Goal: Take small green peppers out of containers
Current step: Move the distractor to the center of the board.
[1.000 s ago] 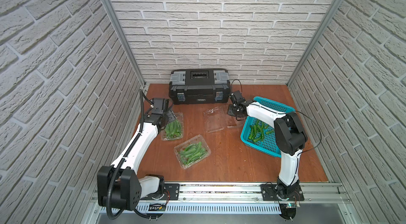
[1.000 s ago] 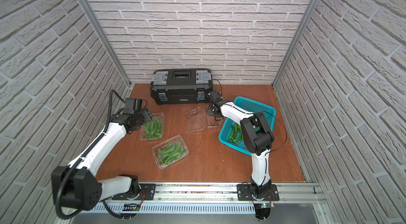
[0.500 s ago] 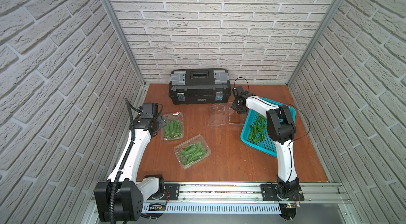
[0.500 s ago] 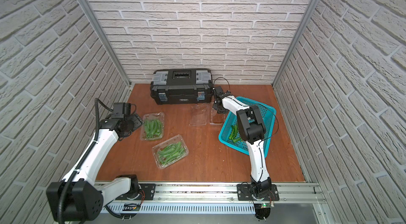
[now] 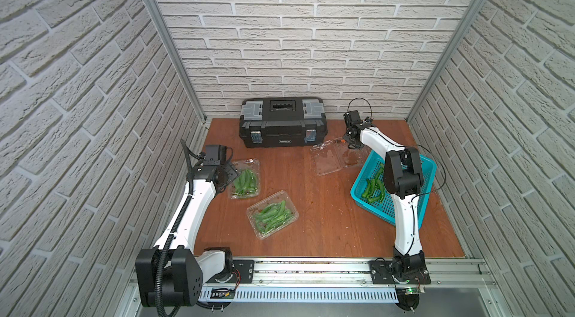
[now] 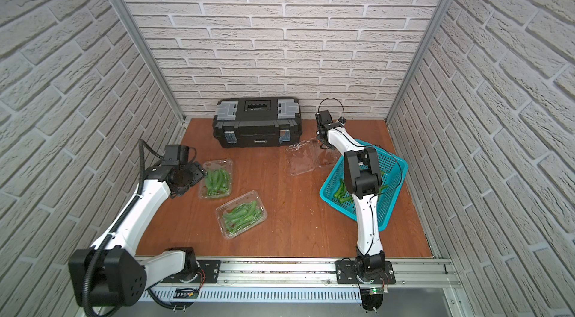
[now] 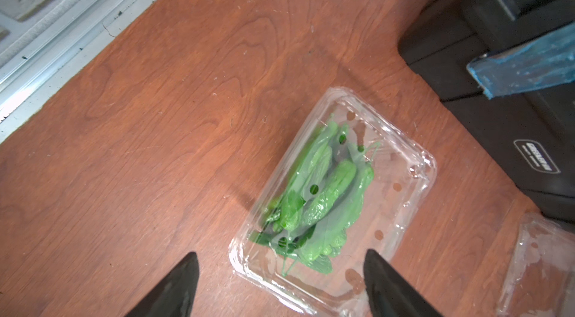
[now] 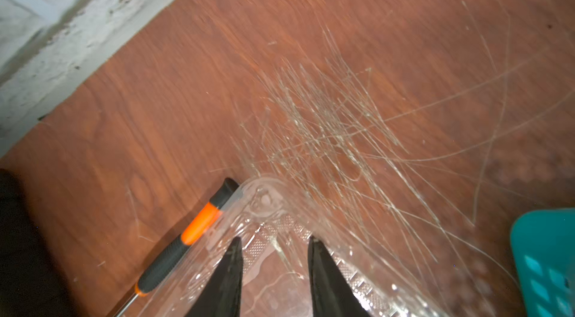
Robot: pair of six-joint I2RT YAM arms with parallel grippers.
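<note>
— Left wrist: closed container (image 7: 401, 194) holding small green peppers (image 7: 326, 194) sits just ahead of the left gripper's (image 7: 280, 251) empty, wide-apart fingers (image 7: 180, 284)
— Pinch its lid rim, not the body. And the right gripper (image 8: 274, 237)?
— Half-spread astride the empty container's (image 8: 264, 197) corner; clamped or not, cannot tell

toolbox plate: black toolbox (image 7: 504, 119) is carrying a small plate with white lettering, blurring past reading
readable text: none
</note>
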